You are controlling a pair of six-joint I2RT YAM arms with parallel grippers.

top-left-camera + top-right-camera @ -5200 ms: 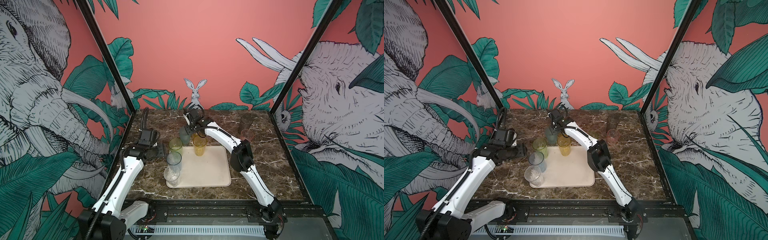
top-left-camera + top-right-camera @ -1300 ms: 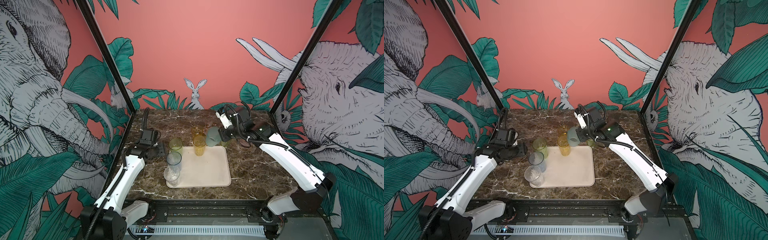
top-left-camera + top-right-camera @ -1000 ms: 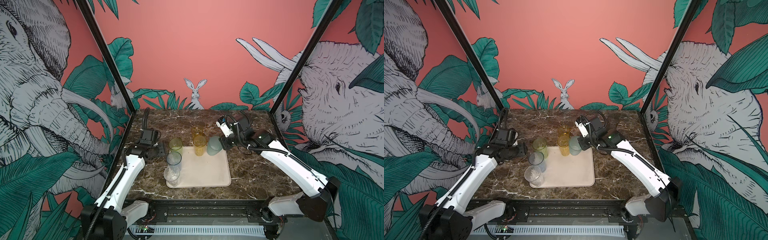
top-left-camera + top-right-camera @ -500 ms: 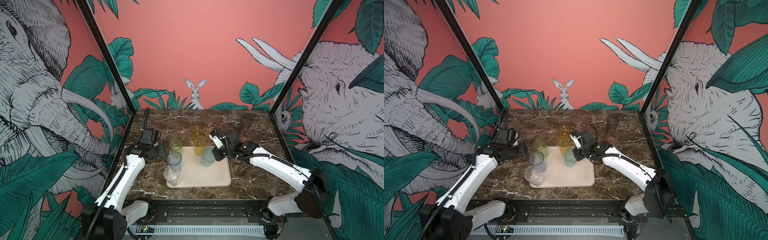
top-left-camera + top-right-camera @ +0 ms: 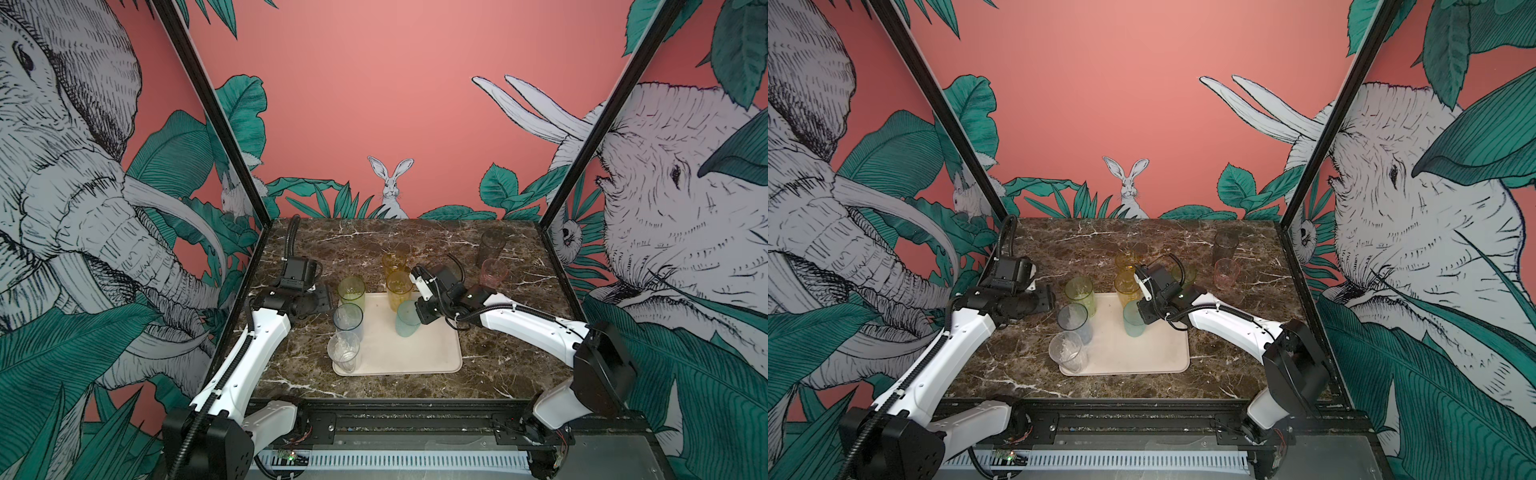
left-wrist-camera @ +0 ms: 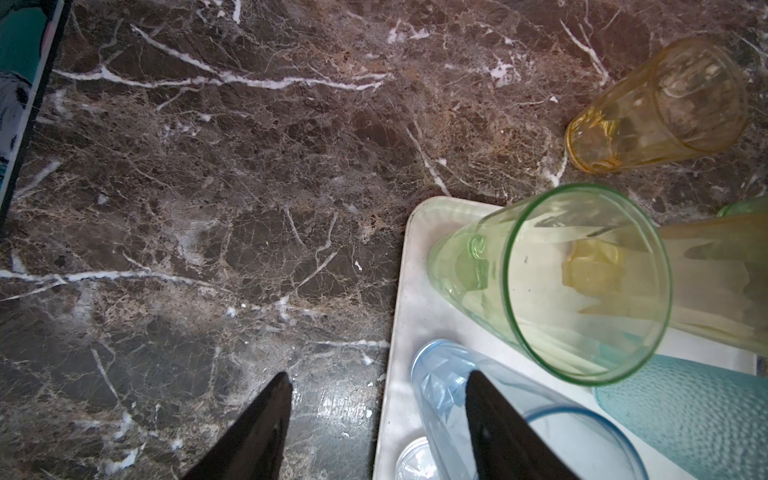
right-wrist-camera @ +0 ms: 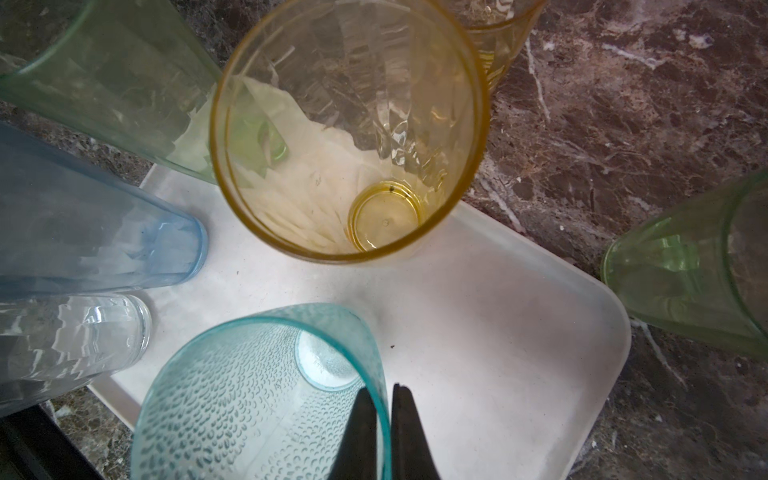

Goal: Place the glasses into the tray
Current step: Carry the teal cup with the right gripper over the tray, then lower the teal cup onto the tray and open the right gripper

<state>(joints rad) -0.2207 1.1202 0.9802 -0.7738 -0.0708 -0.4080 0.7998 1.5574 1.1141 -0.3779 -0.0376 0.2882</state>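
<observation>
— Well, what worries you most here?
— That teal glass (image 7: 257, 395). It's upright, the right gripper (image 7: 382, 390) still holds its rim, and I can't tell whether its base is seated on the tray. Pushed by the rim, it may tip over.
— Anything close enough to hit?
— The tall amber glass (image 7: 349, 124) stands just ahead of the gripper, nearly rim to rim with the teal one. A small push forward would knock it; the blue glass (image 7: 95, 220) and clear glass (image 7: 70, 332) off to one side are near too.
— How is it held?
— The jaws are pinched almost together on the rim wall, one finger inside, one outside. A thin grip, so it could swivel.
— And the other arm?
— The left gripper (image 6: 378, 376) stands spread apart, holding nothing, above the marble table (image 6: 187, 208); the tray's edge and the blue glass sit right beside one finger.
</observation>
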